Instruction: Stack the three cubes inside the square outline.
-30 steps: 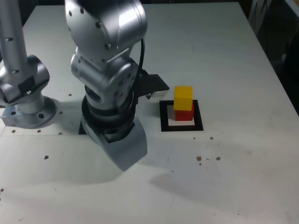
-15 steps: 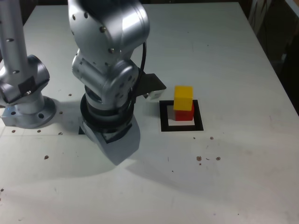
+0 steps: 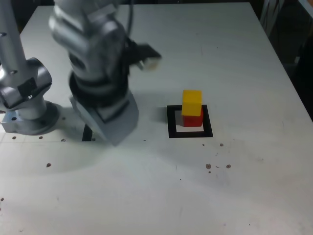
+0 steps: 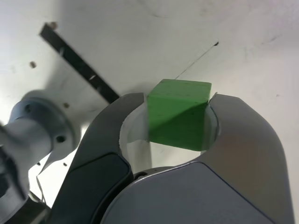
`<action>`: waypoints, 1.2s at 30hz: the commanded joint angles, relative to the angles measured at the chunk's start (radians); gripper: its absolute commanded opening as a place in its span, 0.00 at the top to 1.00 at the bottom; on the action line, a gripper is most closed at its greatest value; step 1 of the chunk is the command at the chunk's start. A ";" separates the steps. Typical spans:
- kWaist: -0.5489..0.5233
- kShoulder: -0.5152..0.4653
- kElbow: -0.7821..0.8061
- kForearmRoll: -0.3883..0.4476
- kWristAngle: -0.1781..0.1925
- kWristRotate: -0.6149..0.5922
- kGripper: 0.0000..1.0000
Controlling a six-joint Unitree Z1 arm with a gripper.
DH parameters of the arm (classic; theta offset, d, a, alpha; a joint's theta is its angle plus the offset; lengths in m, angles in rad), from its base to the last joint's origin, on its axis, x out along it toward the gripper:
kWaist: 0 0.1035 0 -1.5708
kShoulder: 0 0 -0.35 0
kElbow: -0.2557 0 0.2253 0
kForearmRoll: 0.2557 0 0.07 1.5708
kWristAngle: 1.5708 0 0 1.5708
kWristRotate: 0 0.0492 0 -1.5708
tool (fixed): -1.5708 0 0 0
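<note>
In the wrist view my gripper (image 4: 180, 98) is shut on the green cube (image 4: 180, 112), which sits squeezed between the two dark fingers and is lifted above the white table. In the exterior view the yellow cube (image 3: 191, 103) rests on the red cube (image 3: 193, 119), both inside the black square outline (image 3: 171, 122). My arm (image 3: 93, 54) hangs to the exterior view's left of that stack, well apart from it. Its grey body hides the green cube in that view.
The arm's round base (image 3: 27, 105) stands at the exterior view's left edge and also shows in the wrist view as a grey base (image 4: 37, 126). A narrow black strip (image 4: 79, 70) lies on the table under the gripper. Small dark specks (image 3: 209, 166) dot the table in front of the outline.
The gripper has closed on the green cube. The arm has risen and swung toward the exterior view's left and back. The yellow-on-red stack has not moved.
</note>
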 commanded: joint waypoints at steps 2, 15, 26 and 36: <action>0.021 -0.080 -0.055 0.072 0.008 0.000 0.87; 0.283 -0.033 -0.487 0.332 0.013 0.056 0.94; 0.424 0.248 -0.776 0.400 -0.077 -0.051 0.95; 0.460 0.363 -0.827 0.395 -0.075 -0.130 0.95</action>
